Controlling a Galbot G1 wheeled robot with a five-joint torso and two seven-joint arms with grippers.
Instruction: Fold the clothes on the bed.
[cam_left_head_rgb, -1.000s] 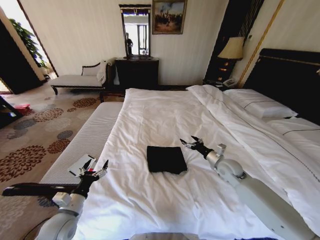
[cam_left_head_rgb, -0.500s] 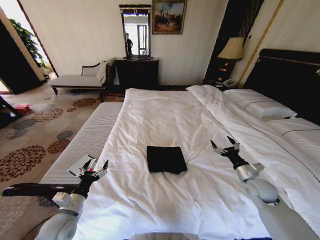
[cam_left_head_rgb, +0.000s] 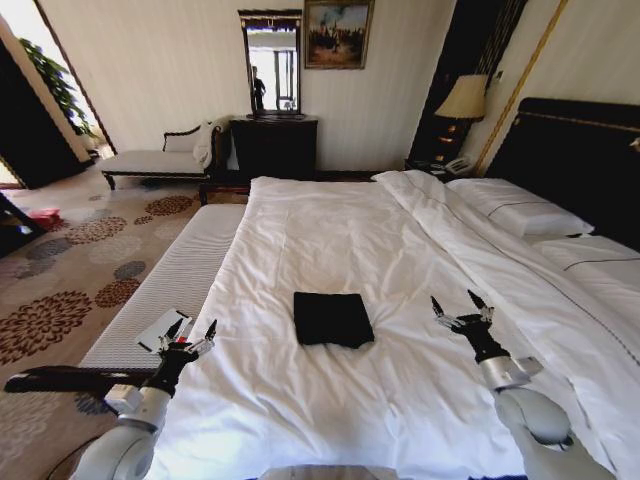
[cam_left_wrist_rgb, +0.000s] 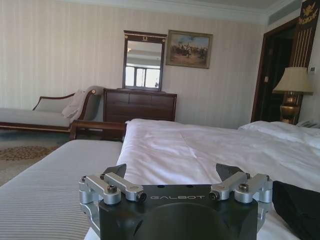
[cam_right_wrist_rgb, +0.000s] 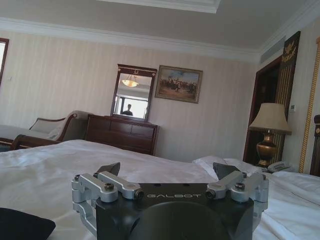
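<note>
Two hands open, neither grasping anything. Your right hand (cam_left_head_rgb: 462, 309) has pulled back from the clothes (cam_left_head_rgb: 332, 318) over the last second: it was touching or just beside the garment's right edge, and now hovers well to the right of it above the duvet, fingers spread. Your left hand (cam_left_head_rgb: 188, 337) has not moved; it hangs released off the left edge of the bed (cam_left_head_rgb: 330, 230), over the grey striped bench (cam_left_head_rgb: 165, 285).

Clothes: black, lying as a compact rectangle near the middle of the white duvet, edges fairly square, one corner slightly rounded at lower right. No lettering visible, so the printed side is turned in or under. Judgement: the retreat of the right hand with the garment lying this neat suggests the folding is finished or all but finished.

Surroundings: a flat white item (cam_left_head_rgb: 160, 328) lies on the bench just beside your left hand. Pillows (cam_left_head_rgb: 520, 210) and the turned-back duvet fold lie to the right, well apart from the clothes. Nothing stands between either hand and the garment.
</note>
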